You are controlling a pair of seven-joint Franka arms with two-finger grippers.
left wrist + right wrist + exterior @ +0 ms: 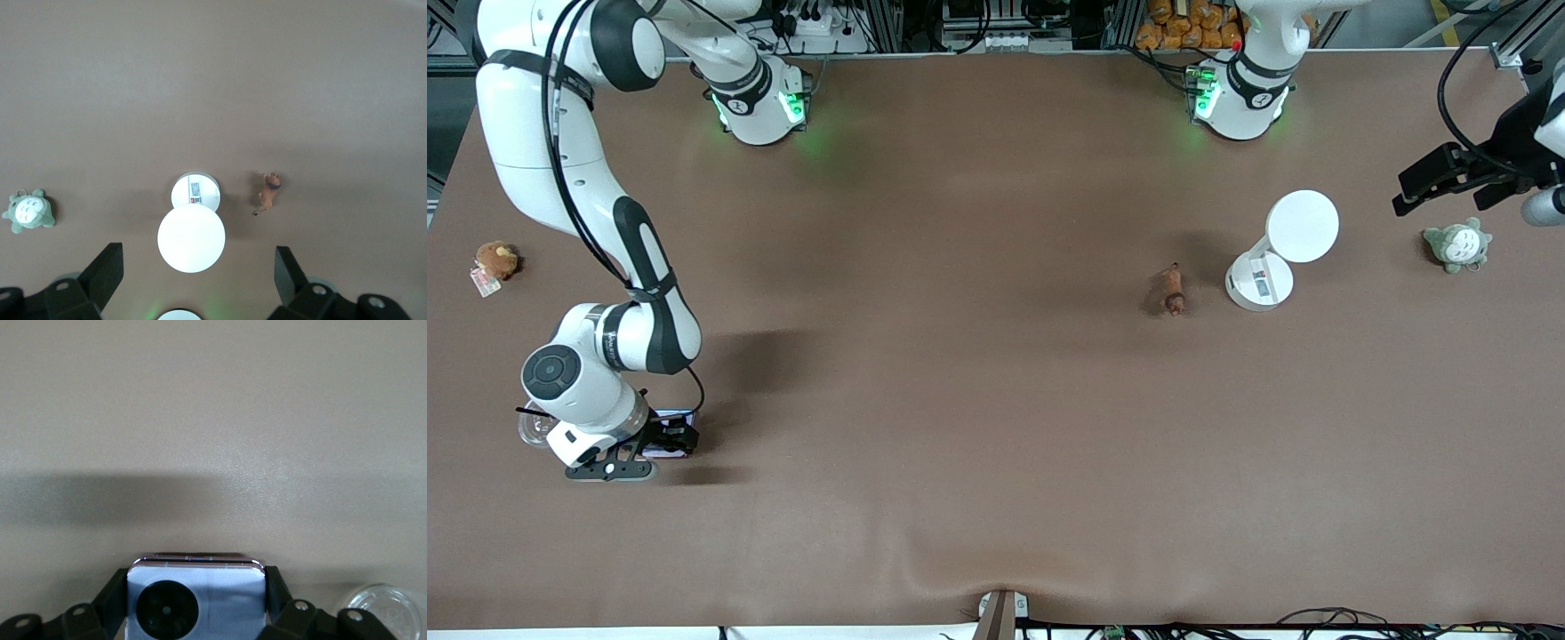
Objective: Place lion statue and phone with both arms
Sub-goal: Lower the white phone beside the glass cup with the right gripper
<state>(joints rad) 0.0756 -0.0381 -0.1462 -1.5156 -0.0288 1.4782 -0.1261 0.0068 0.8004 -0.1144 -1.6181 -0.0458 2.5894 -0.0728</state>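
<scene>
Brown plush toy: one, tagged, lying at the right arm's end of the bench; I read it as a bystander, since the task names other things.
Clear dish: one small glass piece just beside the right gripper; I see no part for it in the job.
Right gripper: low at the bench surface, toward the right arm's end. Its fingers flank the phone on both sides. I cannot tell from my wrist view whether they clamp it or merely stand against it, so I call that grip undecided.
Phone: one, pale lavender, folded, camera circle facing my right wrist view, flat between those fingers. I judge this is either the pick or the set-down point.
Lion statue: one, reddish-brown, lying alone on the bench near the white stand, not touching it and untouched by either arm; I take it as the left arm's share.
White round-topped stand: one, upright, between the lion and the grey-green plush.
Grey-green plush: one, at the left arm's end.
Left gripper: waiting high over the left arm's end of the bench, fingers spread wide and empty.
</scene>
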